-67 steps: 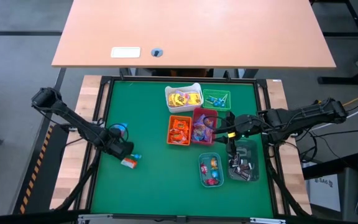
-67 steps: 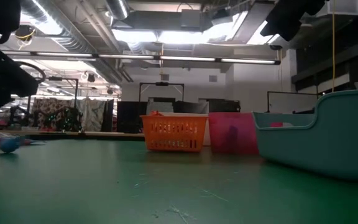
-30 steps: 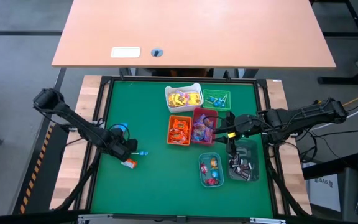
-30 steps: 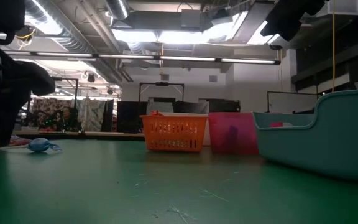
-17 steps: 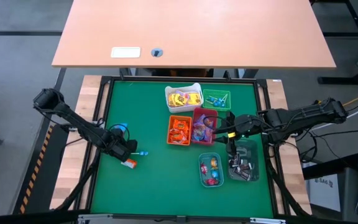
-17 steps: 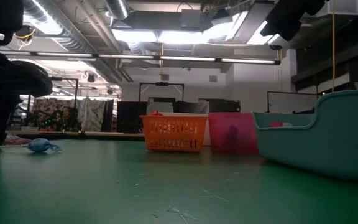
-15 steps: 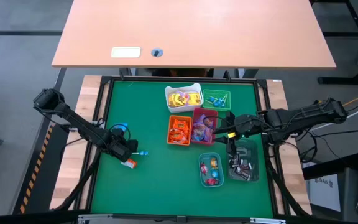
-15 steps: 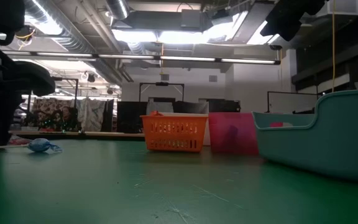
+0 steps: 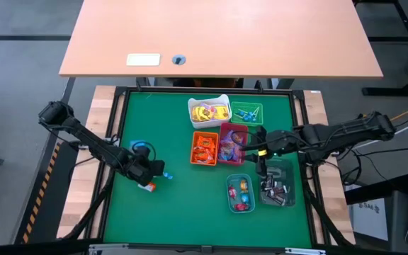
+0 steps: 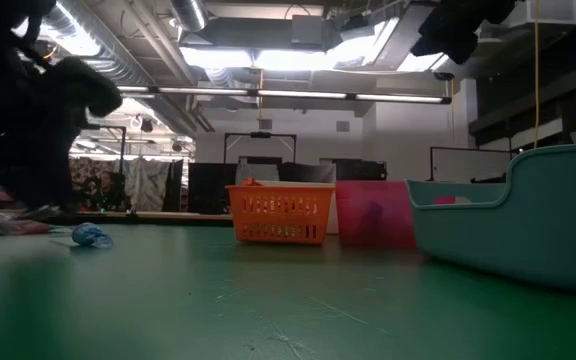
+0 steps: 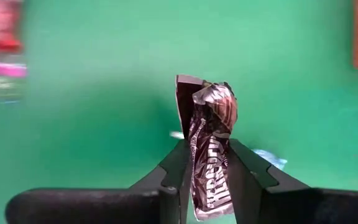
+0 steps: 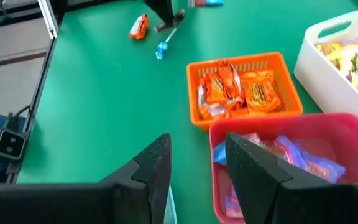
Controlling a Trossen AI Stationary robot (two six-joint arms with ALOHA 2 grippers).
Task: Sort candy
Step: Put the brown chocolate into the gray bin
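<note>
- High view: worktop (image 9: 183, 205) with green surface seen from above. The left tool (image 9: 154, 172) sits low at the left side, its fingertips lost under the dark arm; an orange candy (image 9: 146, 186) lies just beside it and a blue candy (image 9: 167, 176) near its tip. The right tool (image 9: 261, 159) hangs by the red bin (image 9: 223, 127), over the edge of the clear bin (image 9: 287, 185). A white bin (image 9: 208, 101), green bin (image 9: 247, 105) and orange bin (image 9: 195, 148) stand in a cluster with the red one; a second clear bin (image 9: 230, 197) holds mixed sweets too small to tell apart.
- Low view: the left arm is only a dark, blurred mass at the left edge, its tool not discernible. The blue candy (image 10: 91, 236) lies on the green surface beside it; something orange is cut off at the frame's left edge. The orange bin (image 10: 279, 215) and red bin (image 10: 375, 214) stand further back, and a large pale bin wall (image 10: 528, 220) fills the right, cut off by the frame.
- Left wrist view: the left tool (image 11: 205, 167) is clamped on a dark brown candy (image 11: 209, 143), which stands upright between the two fingers (image 11: 174, 165), its crumpled wrapper rising above them. Its surroundings are blurred.
- Right wrist view: the right tool (image 12: 196, 165) has its fingers (image 12: 156, 163) spread, nothing between them. Beyond them are the orange bin (image 12: 198, 116) with orange sweets, the red bin (image 12: 272, 127) with mixed wrappers, and the white bin (image 12: 328, 68), cut off at the edge. Far off, the orange candy (image 12: 139, 26) and blue candy (image 12: 163, 48) lie near the other arm's tip.
</note>
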